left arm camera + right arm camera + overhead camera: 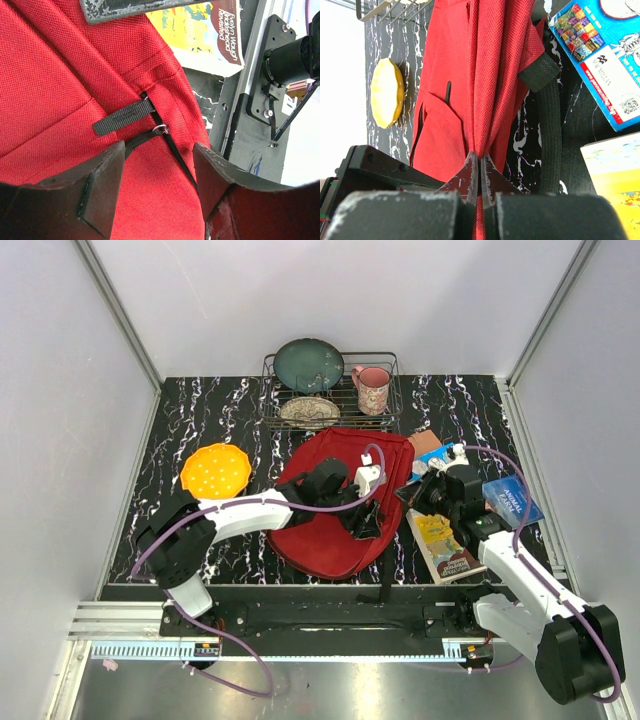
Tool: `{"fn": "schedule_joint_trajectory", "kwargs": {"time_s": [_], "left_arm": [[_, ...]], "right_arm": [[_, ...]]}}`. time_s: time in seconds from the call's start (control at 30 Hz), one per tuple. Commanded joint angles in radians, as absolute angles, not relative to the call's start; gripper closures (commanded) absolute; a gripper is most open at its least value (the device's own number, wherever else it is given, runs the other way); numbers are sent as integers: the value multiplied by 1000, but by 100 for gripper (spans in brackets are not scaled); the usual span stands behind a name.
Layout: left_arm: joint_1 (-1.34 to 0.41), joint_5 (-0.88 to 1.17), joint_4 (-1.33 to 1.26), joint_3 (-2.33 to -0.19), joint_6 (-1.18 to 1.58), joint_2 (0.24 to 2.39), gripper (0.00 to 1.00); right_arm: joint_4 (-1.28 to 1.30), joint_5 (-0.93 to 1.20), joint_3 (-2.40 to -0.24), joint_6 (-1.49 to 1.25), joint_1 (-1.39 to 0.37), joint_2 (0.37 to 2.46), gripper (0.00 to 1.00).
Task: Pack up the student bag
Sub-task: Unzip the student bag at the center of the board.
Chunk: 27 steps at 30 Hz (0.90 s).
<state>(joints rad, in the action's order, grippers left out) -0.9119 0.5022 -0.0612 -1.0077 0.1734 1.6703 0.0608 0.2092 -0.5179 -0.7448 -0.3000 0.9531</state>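
Student bag (320,535): lies flat at mid-table, between the two arms, zip apparently not yet open.
Left gripper (159,150): hangs low over the red fabric, jaws apart, one on either side of the black zip pull (122,119), clamped on nothing.
Right gripper (480,165): pressed together on a fold of the bag's red cloth at its right edge.
Done: judged as very little; bag steadied, zip pull lined up, nothing visibly inside.
Left: likely taking the pull, running the zip open, then loading the yellow book (445,545) and blue book (512,502) lying just right of the bag.
Surface: black table (200,410) veined in white, marble-look.
Elsewhere on it: orange plate (215,470) left of the bag; wire rack (345,400) at the far edge with a green plate (308,365) and pink mug (372,390).
Room: plain white walls (320,290) on three sides, metal-framed.
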Motion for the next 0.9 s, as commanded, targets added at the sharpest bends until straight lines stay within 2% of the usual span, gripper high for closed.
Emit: {"fn": "schedule_joint_trajectory", "kwargs": {"time_s": [0.0, 0.17, 0.2, 0.27, 0.3, 0.33, 0.53, 0.57, 0.63, 0.73, 0.83, 0.87], "left_arm": [[-917, 523, -114, -1043, 175, 1681, 41], [-917, 512, -98, -1039, 167, 1681, 43], [-916, 506, -97, -1039, 166, 1681, 48], [-916, 497, -97, -1037, 166, 1680, 50], [-916, 492, -94, -1037, 166, 1678, 60], [-916, 491, -94, -1037, 166, 1678, 62], [-914, 451, -86, -1029, 166, 1657, 64], [-914, 443, -84, -1028, 164, 1654, 66], [-913, 439, -84, -1028, 164, 1652, 78], [-910, 440, -78, -1035, 166, 1657, 86], [-908, 436, -83, -1039, 170, 1661, 86], [-908, 433, -87, -1037, 175, 1658, 78]], "right_arm": [[37, 255, -581, -736, -302, 934, 100], [43, 255, -578, -736, -304, 928, 100], [43, 255, -578, -738, -302, 928, 100], [44, 256, -578, -738, -302, 923, 100], [44, 258, -580, -738, -302, 923, 100], [44, 256, -581, -738, -302, 922, 100], [49, 262, -583, -736, -302, 920, 100], [49, 262, -583, -736, -302, 920, 100], [51, 264, -581, -738, -302, 917, 100], [52, 267, -577, -738, -304, 916, 100], [52, 271, -578, -738, -302, 911, 100], [54, 272, -578, -736, -302, 911, 100]]}}
